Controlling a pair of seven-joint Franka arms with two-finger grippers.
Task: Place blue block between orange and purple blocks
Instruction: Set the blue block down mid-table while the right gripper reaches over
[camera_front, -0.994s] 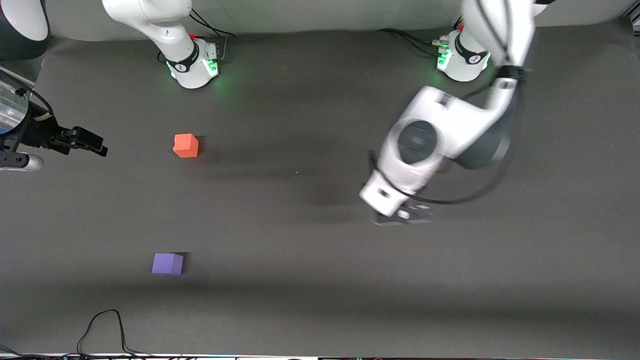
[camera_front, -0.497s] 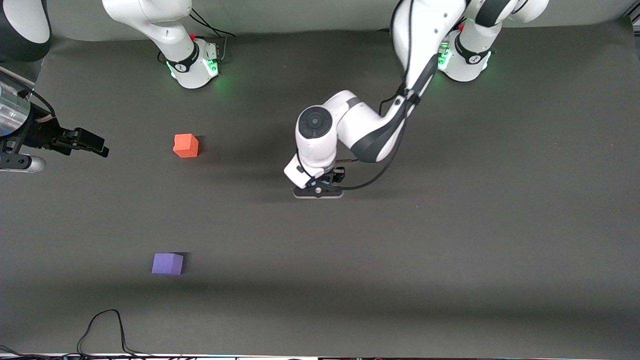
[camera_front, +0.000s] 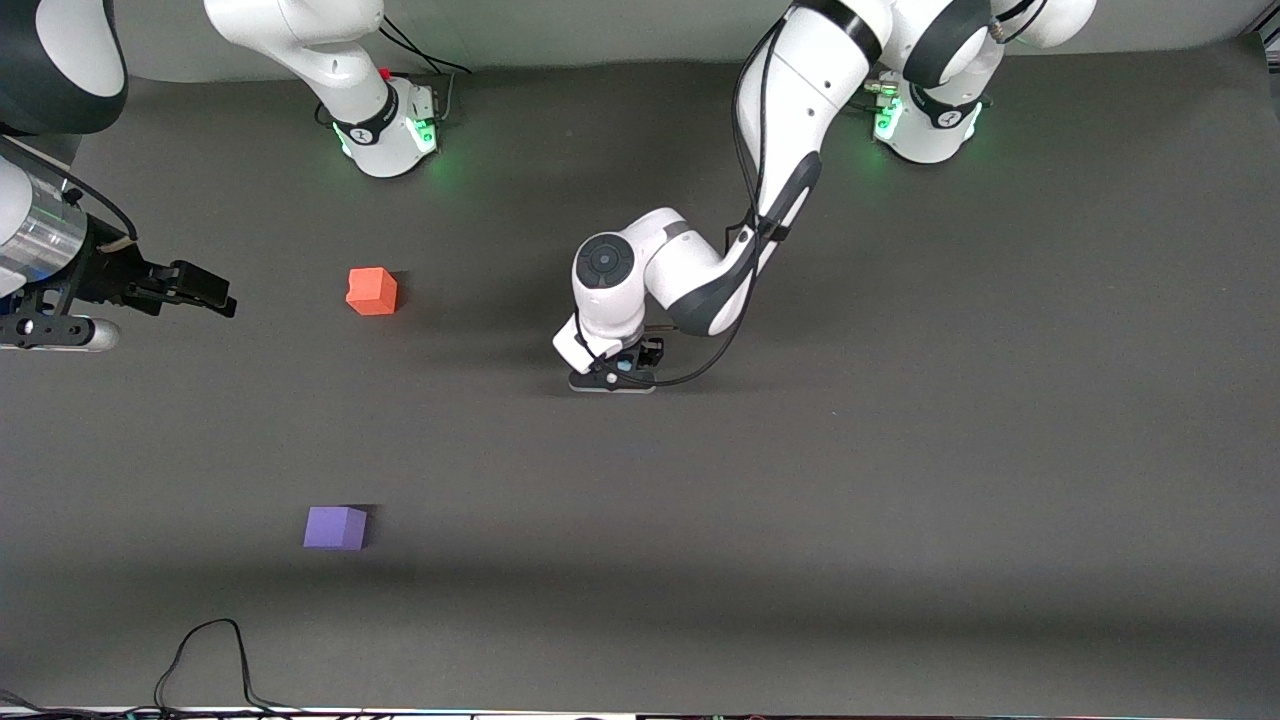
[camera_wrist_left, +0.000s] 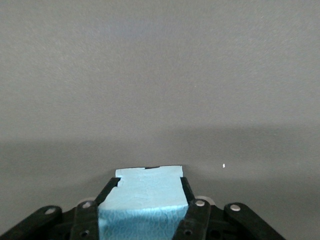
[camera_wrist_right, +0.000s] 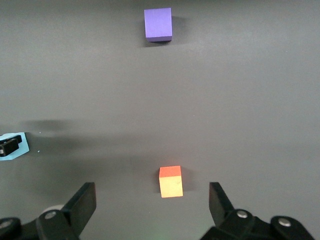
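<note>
Carrying the blue block (camera_wrist_left: 145, 200) clamped between its fingers (camera_wrist_left: 192, 212), left gripper (camera_front: 622, 368) over the middle of the table (camera_front: 900, 480), well apart from both targets. Block barely visible from the front, plain in the left wrist view, its leading corner torn or ragged where the finger meets it. Orange block (camera_front: 371, 291) toward the right arm's end of the table, purple block (camera_front: 335, 527) nearer the front camera than the orange, wide bare gap between them. Right gripper (camera_front: 190, 290) waiting, fingers spread apart, over the table edge beside the orange block; both blocks framed in the right wrist view, orange (camera_wrist_right: 170, 181) between the open fingers' line of sight, purple (camera_wrist_right: 158, 23) well off.

Likely risks, judged from this: soft foam squeezed off-centre and slipping or twisting during the long sideways travel; release made too close to the orange or the purple one, nudging a neighbour out of line; block dropped from height and bouncing off the midpoint; left arm reaching into the waiting arm's space near the orange block.
</note>
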